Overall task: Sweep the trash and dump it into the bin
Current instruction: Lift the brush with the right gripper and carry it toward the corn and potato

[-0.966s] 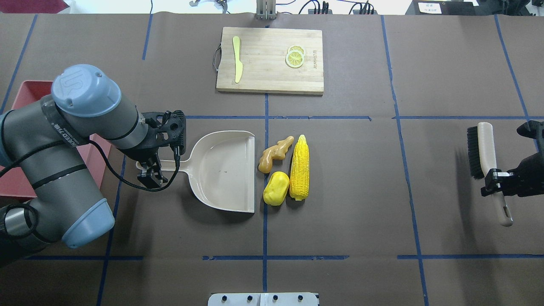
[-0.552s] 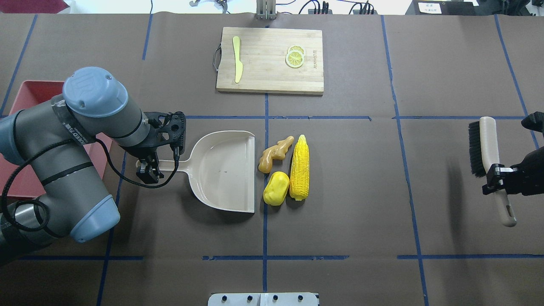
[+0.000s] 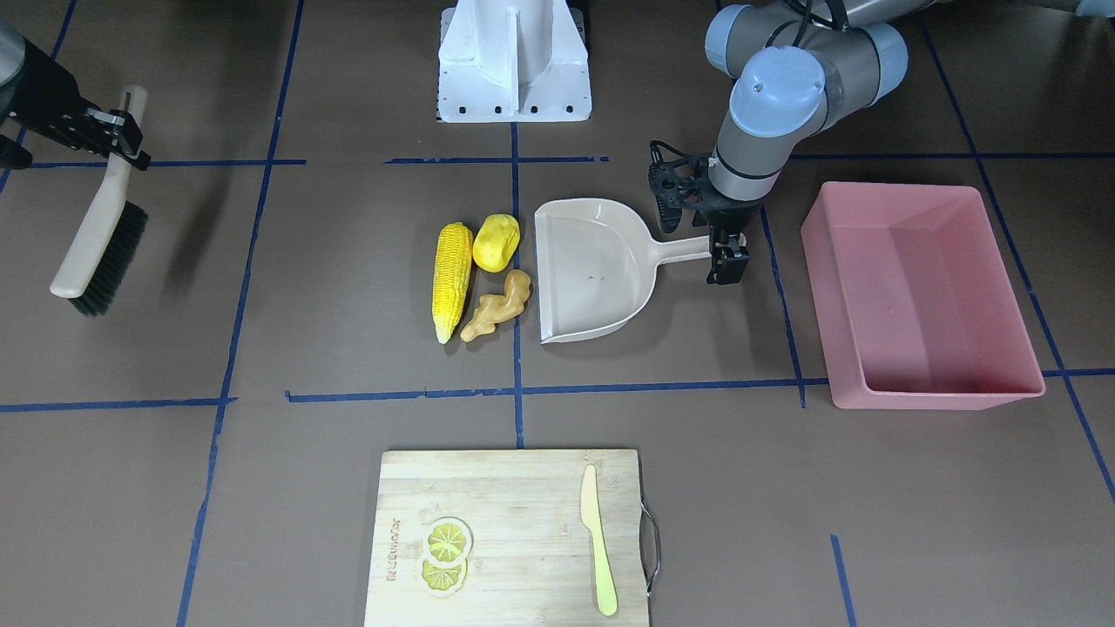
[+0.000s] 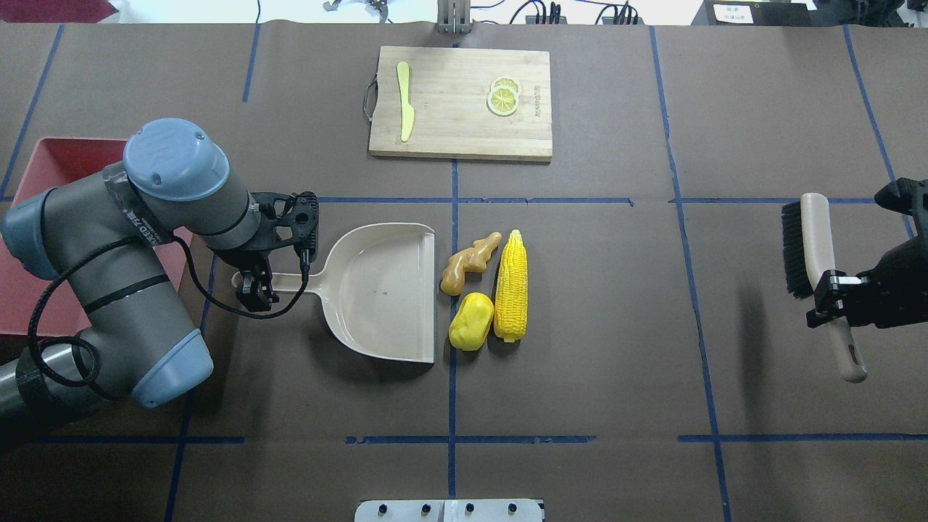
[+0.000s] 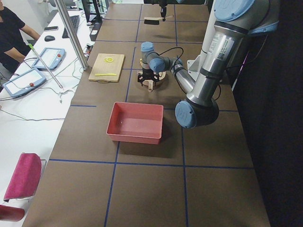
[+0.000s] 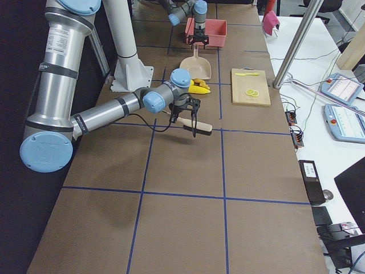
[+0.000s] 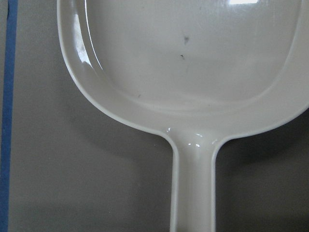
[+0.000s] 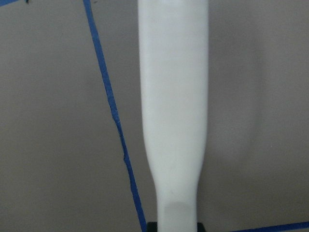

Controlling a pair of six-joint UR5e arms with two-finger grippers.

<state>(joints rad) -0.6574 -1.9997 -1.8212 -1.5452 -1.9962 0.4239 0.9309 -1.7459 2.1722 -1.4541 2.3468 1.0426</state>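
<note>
The trash lies in a cluster mid-table: a corn cob (image 4: 511, 286) (image 3: 451, 279), a yellow potato-like lump (image 4: 471, 321) (image 3: 496, 242) and a tan ginger root (image 4: 467, 264) (image 3: 496, 306). It sits just off the open edge of the beige dustpan (image 4: 384, 290) (image 3: 592, 270) (image 7: 193, 72). My left gripper (image 4: 255, 290) (image 3: 727, 257) is open and hovers above the end of the dustpan's handle. The pink bin (image 3: 936, 401) (image 4: 43, 156) (image 5: 135, 138) stands beyond that handle, partly hidden by my left arm. My right gripper (image 4: 830, 304) (image 3: 122, 131) is shut on a brush (image 4: 812, 239) (image 3: 96, 235) and holds it above the table, far from the trash.
A wooden cutting board (image 4: 457, 138) lies at the far side with a pale yellow knife (image 4: 404, 109) and lemon slices (image 4: 502, 96). The robot's white base (image 3: 514, 61) is at the near edge. Blue tape lines cross the brown table cover.
My left gripper moved slightly lower above the dustpan handle's end. My right gripper carried the brush slightly left, toward the middle.
</note>
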